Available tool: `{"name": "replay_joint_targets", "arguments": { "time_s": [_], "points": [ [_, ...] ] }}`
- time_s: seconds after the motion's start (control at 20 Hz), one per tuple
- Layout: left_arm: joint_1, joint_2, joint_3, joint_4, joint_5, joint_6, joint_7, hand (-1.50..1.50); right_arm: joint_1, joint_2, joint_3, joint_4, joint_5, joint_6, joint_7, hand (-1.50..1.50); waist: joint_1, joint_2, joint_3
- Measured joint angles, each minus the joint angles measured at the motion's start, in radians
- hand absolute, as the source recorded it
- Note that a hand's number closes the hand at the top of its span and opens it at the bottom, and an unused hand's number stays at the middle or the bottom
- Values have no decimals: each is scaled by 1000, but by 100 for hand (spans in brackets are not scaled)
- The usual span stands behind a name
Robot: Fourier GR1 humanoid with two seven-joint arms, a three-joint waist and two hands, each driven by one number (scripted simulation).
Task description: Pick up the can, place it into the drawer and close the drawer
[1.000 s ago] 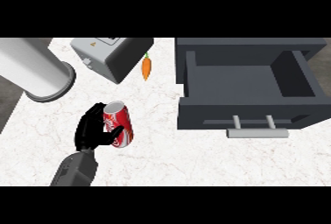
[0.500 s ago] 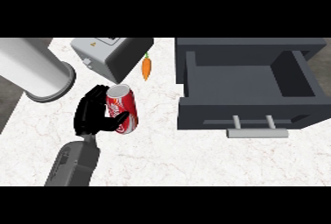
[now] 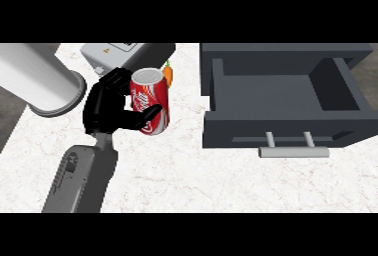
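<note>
**Can in left hand, drawer open**

Head view: left hand (image 3: 107, 107) curled round the red can (image 3: 150, 100), thumb across its lower body. The can is tilted with its top pointing far. It sits left of the open drawer (image 3: 273, 125), with the carrot (image 3: 169, 74) just beyond. Cannot tell whether it is clear of the bench (image 3: 184, 175). Right hand unseen.

Judgement: can is light, rigid and smooth-walled, so it may slip. A mid-body wrap suits it.

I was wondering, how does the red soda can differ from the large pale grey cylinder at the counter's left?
The red soda can carries white lettering; the large pale grey cylinder is plain. The can looks far slimmer than the cylinder. The black left hand curls round the can, while nothing touches the cylinder. Both are round-topped and left of the open dark grey drawer.
</note>
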Motion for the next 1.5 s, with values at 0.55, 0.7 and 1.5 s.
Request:
{"name": "replay_joint_targets", "arguments": {
  "time_s": [0.55,0.7,1.5],
  "points": [
    [-211,-5,-80,0,-56,177,129,150,-4,4,13,-6,14,-9,4,-150,-5,2,0],
    [-279,-9,-110,26,-60,233,153,150,-7,4,16,-28,3,-25,25,-150,-7,2,0],
    [-665,-13,-181,403,72,395,83,150,-74,-3,31,-12,21,-43,52,-150,-23,6,0]
  ]
}}
